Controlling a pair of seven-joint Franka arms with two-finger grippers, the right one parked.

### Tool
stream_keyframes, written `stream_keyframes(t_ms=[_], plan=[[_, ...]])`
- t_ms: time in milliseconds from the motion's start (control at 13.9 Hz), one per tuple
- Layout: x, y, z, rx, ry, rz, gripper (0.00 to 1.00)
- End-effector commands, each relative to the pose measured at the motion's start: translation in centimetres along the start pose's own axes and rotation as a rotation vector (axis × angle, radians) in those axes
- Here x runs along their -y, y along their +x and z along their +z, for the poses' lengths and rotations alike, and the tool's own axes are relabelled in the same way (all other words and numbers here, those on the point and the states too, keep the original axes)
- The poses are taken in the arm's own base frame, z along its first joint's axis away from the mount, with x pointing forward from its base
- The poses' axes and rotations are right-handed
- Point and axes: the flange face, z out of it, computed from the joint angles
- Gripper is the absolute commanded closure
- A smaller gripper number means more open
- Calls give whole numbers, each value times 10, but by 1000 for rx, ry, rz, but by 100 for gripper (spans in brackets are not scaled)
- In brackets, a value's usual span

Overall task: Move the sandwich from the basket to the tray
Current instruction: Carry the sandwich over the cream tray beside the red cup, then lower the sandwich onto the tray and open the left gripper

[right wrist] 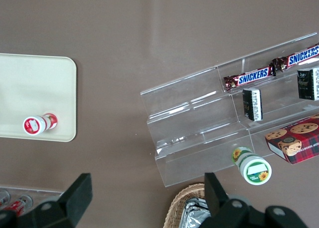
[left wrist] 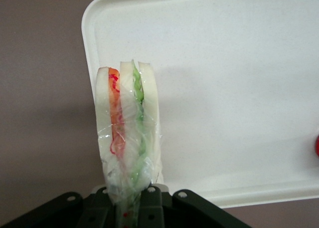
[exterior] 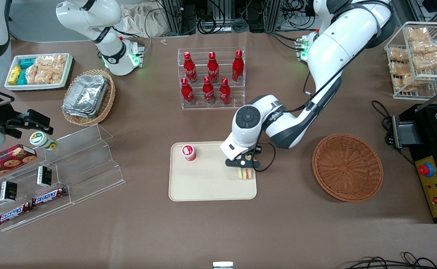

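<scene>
The sandwich (exterior: 245, 173), a clear-wrapped wedge of white bread with orange, green and red layers (left wrist: 128, 128), hangs over the beige tray (exterior: 207, 186) near the tray's edge toward the basket. My gripper (exterior: 243, 164) is shut on the sandwich's wrapped end, the black fingers (left wrist: 152, 208) pinching the film. Whether the sandwich touches the tray surface (left wrist: 239, 98) I cannot tell. The reddish-brown wicker basket (exterior: 347, 167) sits on the table toward the working arm's end, with nothing in it.
A small red-and-white cup (exterior: 189, 152) stands on the tray. A clear rack of red bottles (exterior: 211, 78) stands farther from the front camera. A clear stepped shelf with snacks (exterior: 54, 175) and a tan basket of foil containers (exterior: 87, 98) lie toward the parked arm's end.
</scene>
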Motion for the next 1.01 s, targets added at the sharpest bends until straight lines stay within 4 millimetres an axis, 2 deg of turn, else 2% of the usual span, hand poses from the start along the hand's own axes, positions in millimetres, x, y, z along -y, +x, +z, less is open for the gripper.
stream_keyframes(t_ms=[0, 144, 288, 360, 432, 505, 649, 793, 937], plan=[[8, 13, 14, -19, -12, -17, 100], [7, 12, 24, -5, -12, -17, 100], [6, 10, 30, 5, -14, -17, 93], [6, 10, 34, 12, -15, -21, 76], [6, 11, 32, 11, -18, -23, 29], [8, 13, 28, 5, -20, -30, 1], [8, 15, 15, 3, -22, -50, 0], [21, 16, -13, 49, -2, -75, 1], [37, 19, -58, 79, -12, -53, 1]])
